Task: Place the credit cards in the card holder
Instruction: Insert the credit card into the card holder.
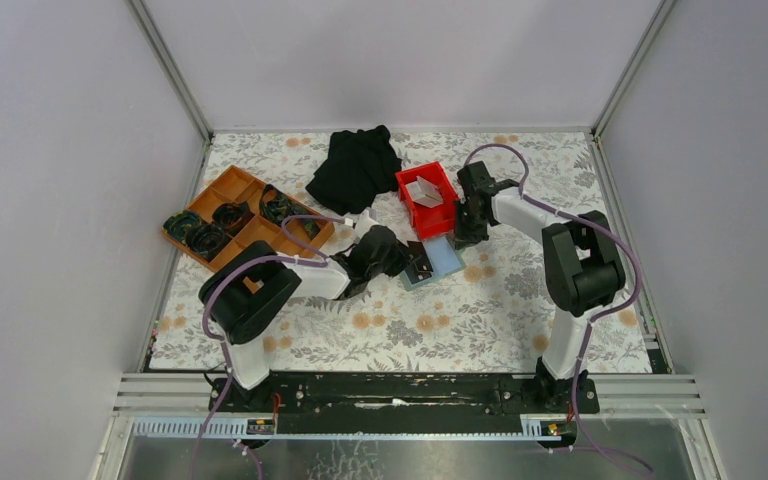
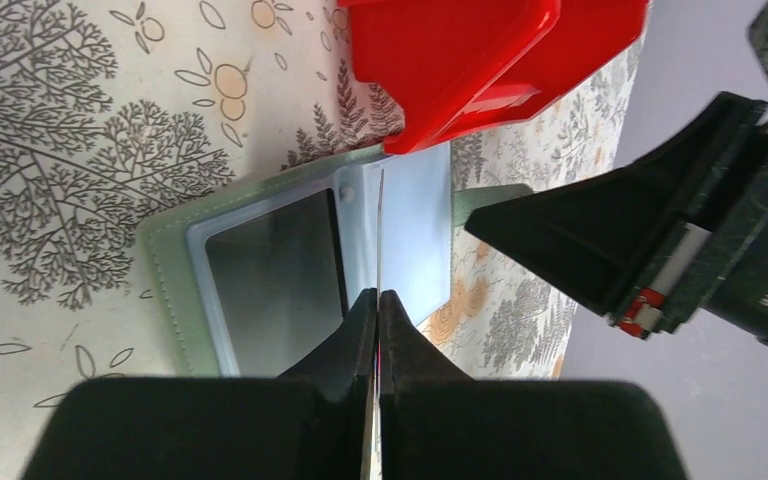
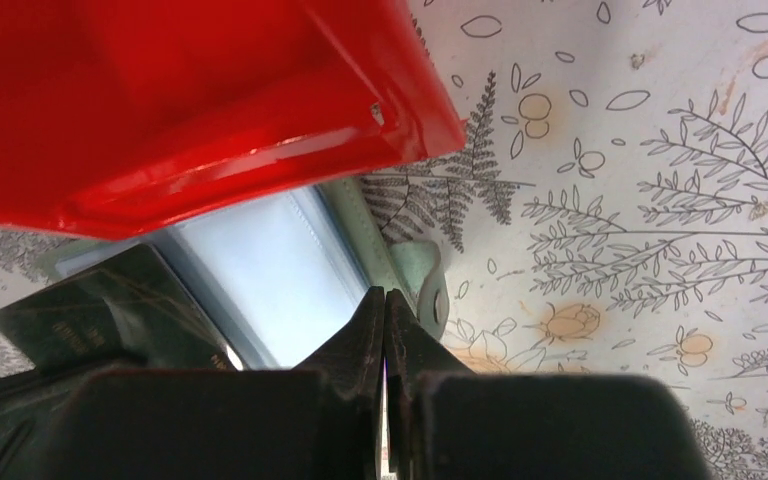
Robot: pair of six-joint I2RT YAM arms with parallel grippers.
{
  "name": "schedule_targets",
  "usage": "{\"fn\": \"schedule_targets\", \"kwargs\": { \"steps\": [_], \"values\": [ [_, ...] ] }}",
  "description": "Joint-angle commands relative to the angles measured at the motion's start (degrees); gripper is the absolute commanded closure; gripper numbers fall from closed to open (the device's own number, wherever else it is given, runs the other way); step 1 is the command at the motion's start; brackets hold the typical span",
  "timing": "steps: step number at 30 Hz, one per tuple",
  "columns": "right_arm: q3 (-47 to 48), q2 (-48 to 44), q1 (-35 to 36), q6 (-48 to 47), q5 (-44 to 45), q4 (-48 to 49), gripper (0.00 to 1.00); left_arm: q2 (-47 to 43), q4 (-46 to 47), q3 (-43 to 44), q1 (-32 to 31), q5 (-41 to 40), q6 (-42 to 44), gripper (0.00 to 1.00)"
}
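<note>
The card holder [image 1: 445, 260] lies open on the flowered table just in front of the red bin; its green rim [image 2: 170, 272] frames a dark card in one slot [image 2: 275, 270] and a pale blue panel [image 3: 260, 265]. My left gripper [image 2: 377, 295] is shut on a thin credit card [image 2: 379, 225], seen edge-on and standing over the holder's centre fold. My right gripper [image 3: 385, 292] is shut, with its tips down at the holder's green border beside the snap tab [image 3: 428, 285]. More white credit cards [image 1: 425, 192] lean inside the bin.
The red bin [image 1: 440, 218] stands right behind the holder and overhangs it in both wrist views. An orange compartment tray [image 1: 228, 188] with dark items sits at the left. A black cloth [image 1: 355, 165] lies at the back. Grey walls enclose the table.
</note>
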Motion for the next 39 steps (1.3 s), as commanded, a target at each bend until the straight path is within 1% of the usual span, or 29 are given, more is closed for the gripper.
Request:
{"fn": "schedule_targets", "kwargs": {
  "steps": [1,10,20,27,39],
  "values": [
    [2.98,1.63,0.6,0.88,1.62,1.13,1.0,0.99,4.95,1.73,-0.79,-3.13,-2.28,1.0],
    [2.31,2.61,0.71,1.24,2.16,1.49,1.0,2.17,4.75,1.45,-2.16,-5.5,-3.16,1.0],
    [2.03,2.24,0.72,1.27,2.74,1.41,1.0,0.3,-0.59,2.06,-4.93,-11.2,-1.4,1.0],
    [1.19,1.96,0.68,1.26,2.64,1.79,1.0,-1.17,-2.79,0.7,-6.04,-14.41,-2.73,1.0],
    [0.82,2.21,0.98,0.97,2.59,1.73,1.0,0.29,-3.6,0.58,-6.97,-15.97,-4.03,1.0]
  ]
}}
